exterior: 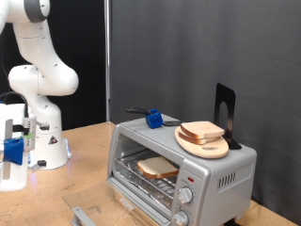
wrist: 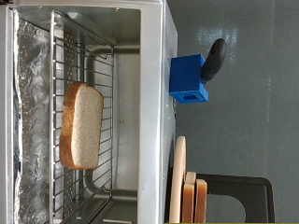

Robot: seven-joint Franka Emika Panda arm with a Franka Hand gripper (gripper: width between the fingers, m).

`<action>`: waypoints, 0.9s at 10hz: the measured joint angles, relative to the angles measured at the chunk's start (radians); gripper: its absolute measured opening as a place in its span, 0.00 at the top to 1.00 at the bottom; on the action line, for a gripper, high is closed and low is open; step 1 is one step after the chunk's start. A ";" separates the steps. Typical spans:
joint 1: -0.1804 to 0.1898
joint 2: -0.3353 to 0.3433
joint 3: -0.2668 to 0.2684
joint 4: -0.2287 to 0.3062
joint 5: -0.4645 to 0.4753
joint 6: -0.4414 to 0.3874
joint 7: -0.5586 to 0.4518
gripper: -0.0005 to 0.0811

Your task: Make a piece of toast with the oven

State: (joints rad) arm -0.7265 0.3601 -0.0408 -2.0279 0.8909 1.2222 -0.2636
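The silver-grey oven (exterior: 226,172) stands on the wooden table with its door open and two knobs (exterior: 185,196) on its front. One piece of toast (exterior: 156,168), pale with a tan crust, lies flat on the wire rack inside. In the wrist view the toast (wrist: 82,124) lies on the rack (wrist: 107,56) inside the oven (wrist: 154,93), seen from in front of the opening. The gripper doesn't show in the wrist view; it and the arm's white base and lower links (exterior: 42,80) show at the exterior view's left.
On the oven's top are a round wooden plate (exterior: 203,146) with more bread slices (exterior: 202,131), a blue block with a black handle (exterior: 152,119) and a black stand (exterior: 224,111). These also show in the wrist view: block (wrist: 188,78), plate edge (wrist: 177,182), stand (wrist: 238,198). The robot's white and blue gripper hangs in the air at the far left.
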 joint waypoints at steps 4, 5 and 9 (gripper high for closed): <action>0.002 0.022 0.002 -0.036 0.010 0.074 -0.034 0.16; 0.005 0.035 0.006 -0.055 0.016 0.113 -0.055 0.16; 0.022 0.070 0.026 -0.133 0.017 0.246 -0.125 0.16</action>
State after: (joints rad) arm -0.7046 0.4297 -0.0144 -2.1612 0.9079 1.4681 -0.3888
